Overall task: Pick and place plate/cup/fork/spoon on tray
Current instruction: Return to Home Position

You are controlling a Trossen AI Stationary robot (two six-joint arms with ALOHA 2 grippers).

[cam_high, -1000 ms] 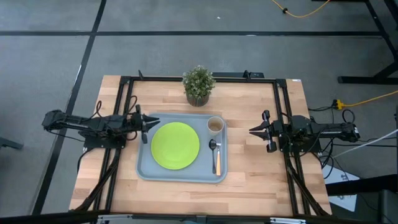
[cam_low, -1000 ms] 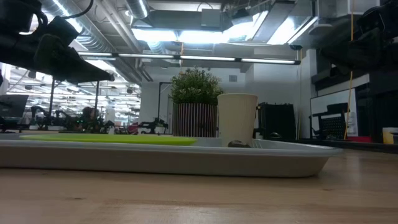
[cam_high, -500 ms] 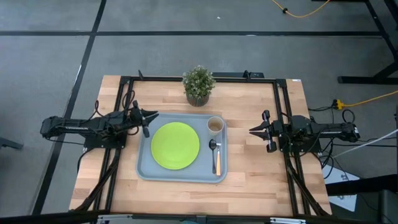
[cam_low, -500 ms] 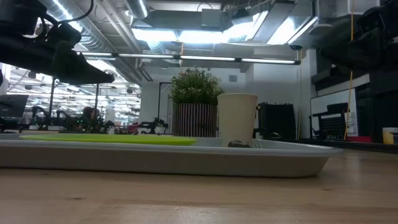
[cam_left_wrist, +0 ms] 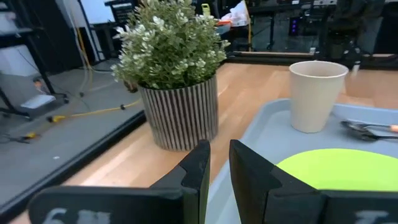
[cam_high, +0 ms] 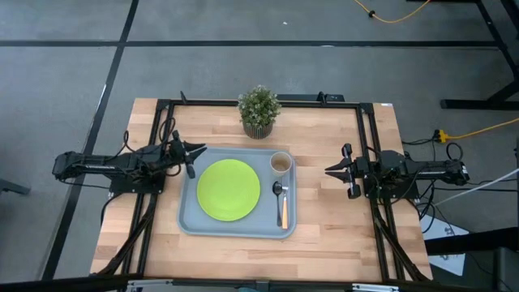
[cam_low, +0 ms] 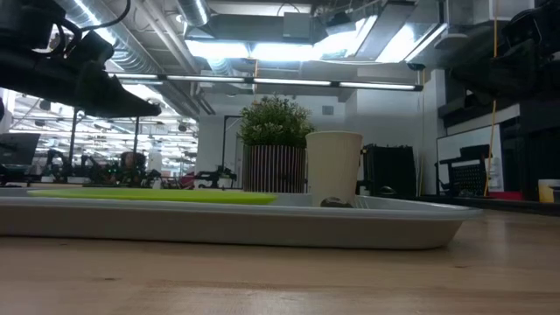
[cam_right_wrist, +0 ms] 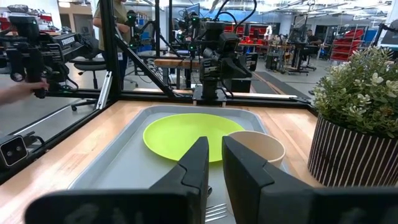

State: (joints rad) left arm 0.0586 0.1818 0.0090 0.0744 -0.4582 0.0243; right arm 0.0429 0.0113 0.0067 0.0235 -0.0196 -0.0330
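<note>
The grey-blue tray (cam_high: pixel 188 219) lies mid-table. On it rest the lime-green plate (cam_high: pixel 229 189), the beige cup (cam_high: pixel 280 164) upright at its far right corner, the dark spoon (cam_high: pixel 276 189) and the orange-handled fork (cam_high: pixel 282 212) along its right side. My left gripper (cam_high: pixel 199 149) is shut and empty, hovering just off the tray's far left corner, pointing at the potted plant in its wrist view (cam_left_wrist: pixel 219 168). My right gripper (cam_high: pixel 328 171) is shut and empty, to the right of the tray, facing the cup (cam_right_wrist: pixel 258 149) and plate (cam_right_wrist: pixel 186 134).
A potted plant in a striped pot (cam_high: pixel 259 111) stands beyond the tray's far edge. A black frame (cam_high: pixel 162 122) runs along the table's sides. In the right wrist view a person (cam_right_wrist: pixel 112 18) stands beyond the table's left side, a hand (cam_right_wrist: pixel 18 87) at the picture's edge.
My left gripper has drawn back from over the tray's left rim toward the table's far left, turning to point more at the potted plant, then held still. The things on the tray have not moved.
</note>
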